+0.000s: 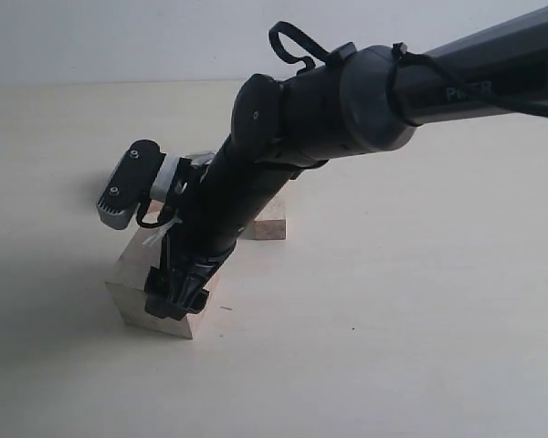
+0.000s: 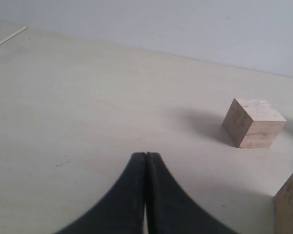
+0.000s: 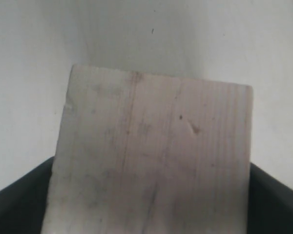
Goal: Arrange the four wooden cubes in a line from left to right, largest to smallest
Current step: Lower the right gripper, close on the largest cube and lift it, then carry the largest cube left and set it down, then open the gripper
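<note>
Closest, the big whitish cube (image 3: 151, 146), grey-streaked, sits pinched in your right gripper (image 1: 175, 299). Your left gripper (image 2: 145, 195) is pressed together.

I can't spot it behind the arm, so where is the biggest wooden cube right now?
The biggest cube sits lower left in the exterior view, gripped by the right gripper, with a smaller cube behind it to the right.
</note>
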{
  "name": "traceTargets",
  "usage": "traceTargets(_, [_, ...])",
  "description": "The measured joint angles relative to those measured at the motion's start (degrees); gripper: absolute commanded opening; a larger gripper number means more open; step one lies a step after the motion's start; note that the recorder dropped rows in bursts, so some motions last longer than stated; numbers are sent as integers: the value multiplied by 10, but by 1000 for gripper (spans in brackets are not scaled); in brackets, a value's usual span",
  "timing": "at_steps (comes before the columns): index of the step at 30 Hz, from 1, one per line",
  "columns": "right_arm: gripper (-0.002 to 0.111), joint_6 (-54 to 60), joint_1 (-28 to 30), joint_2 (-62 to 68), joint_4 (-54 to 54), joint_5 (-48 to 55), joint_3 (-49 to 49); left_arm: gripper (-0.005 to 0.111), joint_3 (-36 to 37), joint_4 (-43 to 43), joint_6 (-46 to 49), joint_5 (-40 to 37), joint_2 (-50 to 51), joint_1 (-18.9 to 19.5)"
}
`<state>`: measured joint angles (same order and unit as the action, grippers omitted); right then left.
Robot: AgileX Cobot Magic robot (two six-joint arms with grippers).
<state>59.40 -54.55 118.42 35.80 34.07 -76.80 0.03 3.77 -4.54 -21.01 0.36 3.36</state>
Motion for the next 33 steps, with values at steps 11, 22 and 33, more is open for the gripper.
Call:
traceTargets(11, [0, 0, 0, -61, -24, 16, 0, 0, 0, 0, 0, 0, 0, 0])
traceTargets(22, [0, 3, 0, -87, -32, -34, -71, 0, 0, 0, 0, 0, 0, 0])
traceTargets(33, [0, 160, 0, -23, 92, 55, -135, 0, 0, 0, 0, 0, 0, 0])
